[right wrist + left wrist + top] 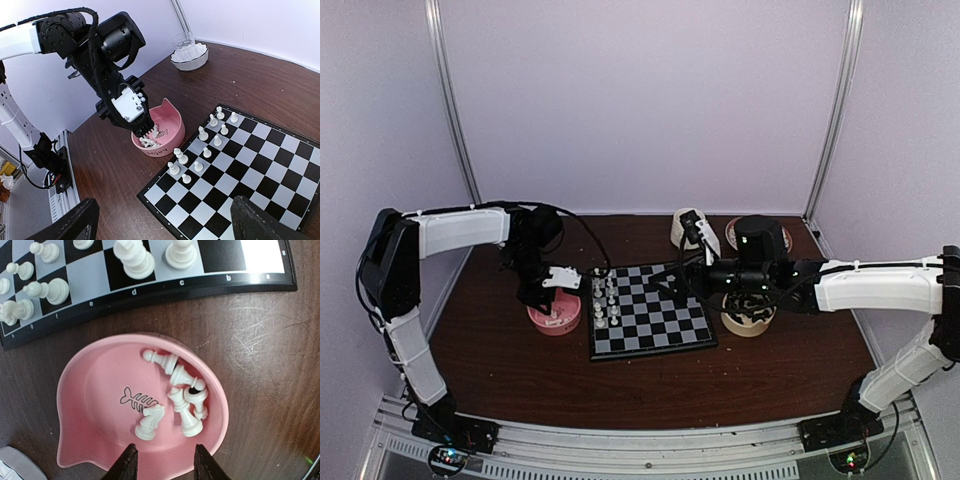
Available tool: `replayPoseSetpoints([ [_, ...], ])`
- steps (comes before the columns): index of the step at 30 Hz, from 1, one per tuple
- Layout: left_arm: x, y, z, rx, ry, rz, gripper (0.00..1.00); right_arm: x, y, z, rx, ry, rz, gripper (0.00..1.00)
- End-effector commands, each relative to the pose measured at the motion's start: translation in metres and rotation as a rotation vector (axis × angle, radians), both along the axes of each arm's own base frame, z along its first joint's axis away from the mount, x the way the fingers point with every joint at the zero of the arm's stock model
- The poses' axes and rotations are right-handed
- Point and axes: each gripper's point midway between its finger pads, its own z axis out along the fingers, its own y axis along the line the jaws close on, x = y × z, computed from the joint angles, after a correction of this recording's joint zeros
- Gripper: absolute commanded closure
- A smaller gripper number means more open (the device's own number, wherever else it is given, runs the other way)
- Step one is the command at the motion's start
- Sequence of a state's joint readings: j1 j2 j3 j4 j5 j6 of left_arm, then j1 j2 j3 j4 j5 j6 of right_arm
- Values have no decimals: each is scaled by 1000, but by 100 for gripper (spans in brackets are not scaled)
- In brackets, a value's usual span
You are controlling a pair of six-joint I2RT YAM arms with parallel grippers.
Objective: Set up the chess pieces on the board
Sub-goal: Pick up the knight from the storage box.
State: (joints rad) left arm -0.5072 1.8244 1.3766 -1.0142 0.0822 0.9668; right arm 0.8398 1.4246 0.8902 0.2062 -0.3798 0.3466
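Note:
White chess pieces, among them a knight, lie loose in a pink bowl. My left gripper hangs low over the bowl's near rim. Its jaws stand apart with nothing between them, just short of the knight. Several white pieces stand along the left side of the board, and they show again in the right wrist view. My right gripper hovers wide open above the board and holds nothing.
A cream bowl holding black pieces sits right of the board, under my right arm. A white bowl with a clear cup in it stands at the back. Purple walls close in the table on three sides.

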Motion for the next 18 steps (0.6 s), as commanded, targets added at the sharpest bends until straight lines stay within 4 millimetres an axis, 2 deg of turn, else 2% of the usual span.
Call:
replayPoseSetpoints([
  [1, 10, 8, -5, 21, -9, -19, 61, -1, -3, 10, 29, -25, -8, 5],
  [4, 12, 11, -10, 36, -13, -23, 57, -1, -2, 11, 30, -25, -7, 5],
  [18, 22, 9, -34, 65, 16, -35, 53, -1, -3, 10, 23, -26, -10, 5],
])
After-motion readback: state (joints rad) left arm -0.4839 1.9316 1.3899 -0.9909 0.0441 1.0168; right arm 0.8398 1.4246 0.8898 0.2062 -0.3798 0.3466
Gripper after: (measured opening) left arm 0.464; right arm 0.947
